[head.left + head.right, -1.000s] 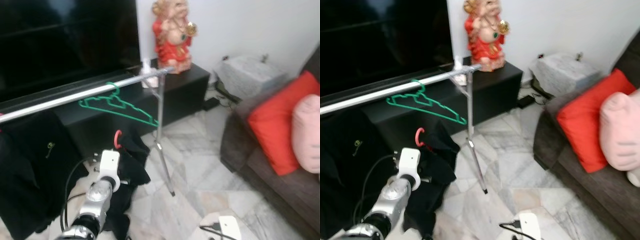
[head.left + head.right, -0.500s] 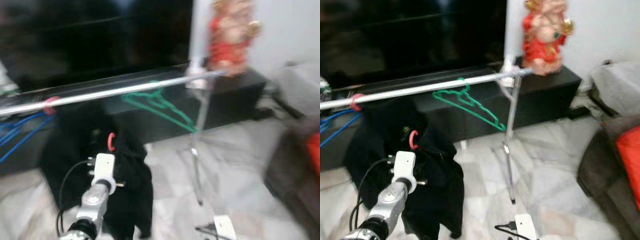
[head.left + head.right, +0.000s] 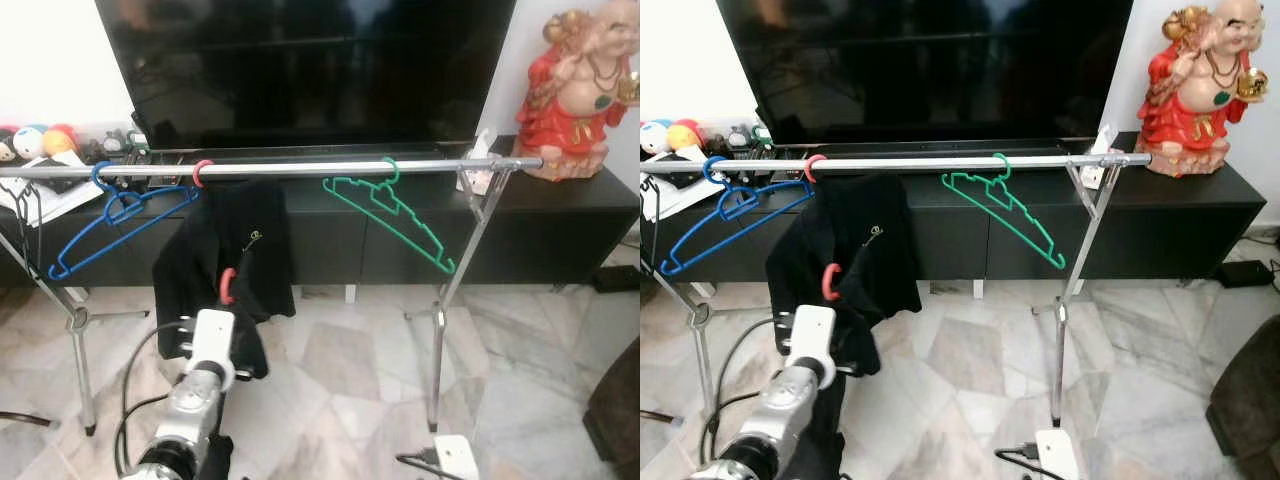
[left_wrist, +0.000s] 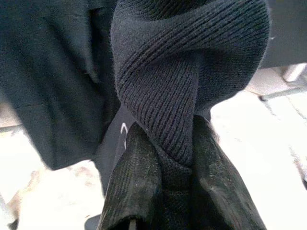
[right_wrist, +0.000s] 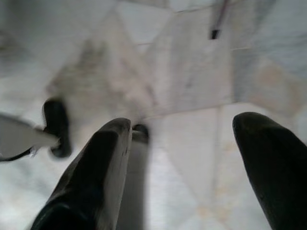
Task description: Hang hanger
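Red hanger hook [image 3: 227,284] pokes up out of a black knitted garment [image 4: 187,86] held low in front of the rail's [image 3: 300,168] left half. The load looks soft and floppy, light; best gripped near the hook. Left gripper [image 4: 165,191] is pinched tight on a bunched fold of knit. Right gripper [image 5: 182,158] hangs spread wide, empty, over the floor.

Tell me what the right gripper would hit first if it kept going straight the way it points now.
Most likely the marble floor. The right gripper has its fingers spread apart with nothing between them, and bare tiles lie ahead. How far off the floor lies cannot be told.
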Motion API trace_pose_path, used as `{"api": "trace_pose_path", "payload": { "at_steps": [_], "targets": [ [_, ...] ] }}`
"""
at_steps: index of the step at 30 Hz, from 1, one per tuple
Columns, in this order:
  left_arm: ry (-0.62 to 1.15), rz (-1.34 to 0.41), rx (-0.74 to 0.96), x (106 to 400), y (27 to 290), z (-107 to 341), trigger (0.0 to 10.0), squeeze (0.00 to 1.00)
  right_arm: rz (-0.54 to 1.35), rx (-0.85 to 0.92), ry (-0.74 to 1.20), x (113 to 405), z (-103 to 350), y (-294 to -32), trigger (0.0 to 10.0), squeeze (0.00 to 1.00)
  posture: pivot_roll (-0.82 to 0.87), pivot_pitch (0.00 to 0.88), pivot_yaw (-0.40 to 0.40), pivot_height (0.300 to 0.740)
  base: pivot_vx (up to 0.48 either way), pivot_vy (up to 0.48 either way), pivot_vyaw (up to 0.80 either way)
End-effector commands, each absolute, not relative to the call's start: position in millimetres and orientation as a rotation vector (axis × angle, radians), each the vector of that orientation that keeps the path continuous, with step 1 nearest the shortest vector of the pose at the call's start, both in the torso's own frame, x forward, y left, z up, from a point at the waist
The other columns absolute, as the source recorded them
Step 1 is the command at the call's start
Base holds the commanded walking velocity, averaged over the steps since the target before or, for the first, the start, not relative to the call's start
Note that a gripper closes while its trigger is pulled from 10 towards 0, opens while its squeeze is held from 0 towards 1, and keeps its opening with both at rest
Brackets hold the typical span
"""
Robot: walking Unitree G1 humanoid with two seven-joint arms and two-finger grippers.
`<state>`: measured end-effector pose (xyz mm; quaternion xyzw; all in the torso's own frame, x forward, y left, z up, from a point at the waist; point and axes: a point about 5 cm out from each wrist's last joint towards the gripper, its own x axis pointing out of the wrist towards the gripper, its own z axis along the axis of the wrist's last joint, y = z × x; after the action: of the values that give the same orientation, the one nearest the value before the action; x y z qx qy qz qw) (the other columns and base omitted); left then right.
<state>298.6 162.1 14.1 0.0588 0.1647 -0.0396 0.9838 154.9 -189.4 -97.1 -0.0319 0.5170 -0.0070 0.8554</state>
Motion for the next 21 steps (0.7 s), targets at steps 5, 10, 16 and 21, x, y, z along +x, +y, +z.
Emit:
{"api": "trace_pose_path", "payload": {
  "at_steps": [5, 10, 16, 21],
  "targets": [
    [0.292, -0.066, 0.144, 304.4, 169.8, 23.0, 10.0, 0.00, -0.011, -0.053, 1.083, 157.2, -96.8, -184.7, 10.0, 0.00, -0.11, 0.000, 0.010, 0.727, 0.000, -0.439, 0.00],
    [0.297, -0.056, 0.151, 304.2, 170.6, 22.4, 10.0, 0.00, -0.007, -0.059, 1.083, 157.0, -96.9, -184.7, 10.0, 0.00, -0.11, 0.000, 0.010, 0.727, 0.000, -0.429, 0.00],
    [0.288, -0.033, 0.141, 304.7, 173.1, 23.4, 10.0, 0.00, -0.003, -0.060, 1.084, 156.8, -96.9, -184.6, 10.0, 0.00, -0.11, 0.000, 0.009, 0.727, 0.000, -0.046, 0.00],
    [0.291, -0.030, 0.119, 304.6, 172.6, 23.2, 10.0, 0.00, -0.001, -0.053, 1.087, 156.5, -97.1, -184.2, 10.0, 0.00, -0.11, 0.000, 0.008, 0.727, 0.000, 0.000, 0.00]
  ]
}}
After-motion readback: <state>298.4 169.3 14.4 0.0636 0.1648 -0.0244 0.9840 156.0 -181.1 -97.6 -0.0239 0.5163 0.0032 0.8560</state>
